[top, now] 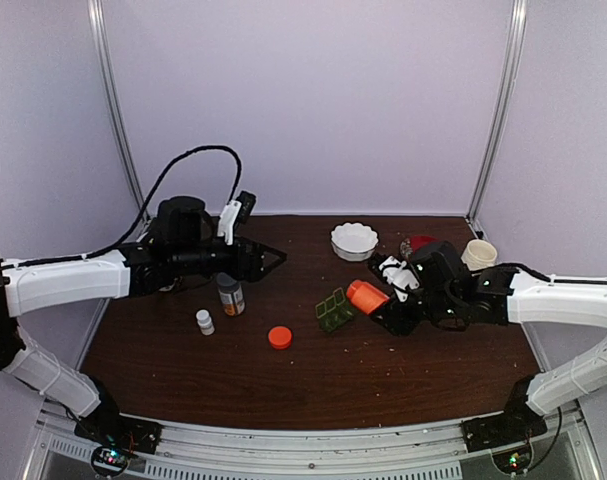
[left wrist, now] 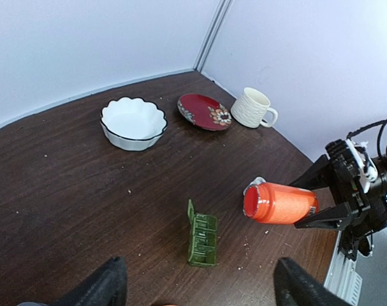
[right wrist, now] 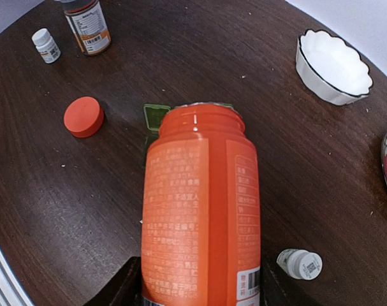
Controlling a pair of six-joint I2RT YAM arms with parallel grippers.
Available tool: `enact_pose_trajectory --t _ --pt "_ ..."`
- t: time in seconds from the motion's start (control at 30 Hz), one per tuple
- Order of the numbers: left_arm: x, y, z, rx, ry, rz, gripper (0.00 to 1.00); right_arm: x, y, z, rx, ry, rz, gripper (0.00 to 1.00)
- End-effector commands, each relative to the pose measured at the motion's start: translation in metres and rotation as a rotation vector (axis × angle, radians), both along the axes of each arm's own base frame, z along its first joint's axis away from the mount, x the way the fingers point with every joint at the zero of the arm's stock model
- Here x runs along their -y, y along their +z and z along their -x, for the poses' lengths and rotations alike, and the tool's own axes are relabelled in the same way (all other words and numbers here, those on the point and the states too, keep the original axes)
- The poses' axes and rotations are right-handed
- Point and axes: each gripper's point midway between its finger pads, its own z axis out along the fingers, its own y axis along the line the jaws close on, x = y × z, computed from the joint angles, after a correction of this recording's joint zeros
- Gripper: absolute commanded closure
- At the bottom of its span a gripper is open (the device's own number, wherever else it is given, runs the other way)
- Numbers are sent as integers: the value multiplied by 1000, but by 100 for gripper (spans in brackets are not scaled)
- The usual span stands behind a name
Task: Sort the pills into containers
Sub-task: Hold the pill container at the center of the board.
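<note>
The dark-green pill box (top: 333, 310) stands on the table with its lids open; it also shows in the left wrist view (left wrist: 203, 240). In the right wrist view the pill box (right wrist: 155, 117) is mostly hidden behind the bottle. My right gripper (top: 391, 302) is shut on the uncapped orange bottle (top: 366, 296), held on its side with its mouth toward the box, just right of it (left wrist: 279, 203). Tiny whitish specks (left wrist: 247, 241) lie on the table right of the box; I cannot tell if they are pills. My left gripper (top: 274, 258) is open and empty, hovering left of the box.
An orange cap (top: 279, 337), a small white bottle (top: 204, 321) and a grey-capped labelled bottle (top: 230, 295) sit left of the box. A white bowl (top: 354, 240), a red plate (top: 418, 243) and a mug (top: 479, 253) stand at the back right. Another small white bottle (right wrist: 299, 263) lies beside my right gripper.
</note>
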Motion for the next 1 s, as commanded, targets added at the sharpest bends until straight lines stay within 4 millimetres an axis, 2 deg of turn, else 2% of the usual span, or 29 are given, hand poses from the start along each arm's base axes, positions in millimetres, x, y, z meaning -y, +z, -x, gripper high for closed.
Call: enact_pose_trajectory --t 0.0,0.03,0.1,0.27,0.5,0.6,0.97 --pt "19 -9 -11 53 -73 -31 27 -3 -1 -4 -96 -18 -14 93" --pt "25 -19 -12 33 -103 -55 32 -4 -4 -6 -109 -20 -5 93" --pt "36 -36 -12 -6 -153 -72 35 -6 -9 -9 -134 -21 -4 93" --pt "56 -70 -11 -40 -202 -103 34 -7 -21 -14 -186 -26 -15 94" --pt "94 -115 -3 -71 -268 -271 32 -9 -34 -16 -214 -13 -19 94" --pt "102 -124 -4 -85 -269 -271 32 -10 -39 -17 -224 -13 -20 95" --pt "112 -153 -19 -141 -235 -293 39 -9 -51 -24 -265 -35 -16 96"
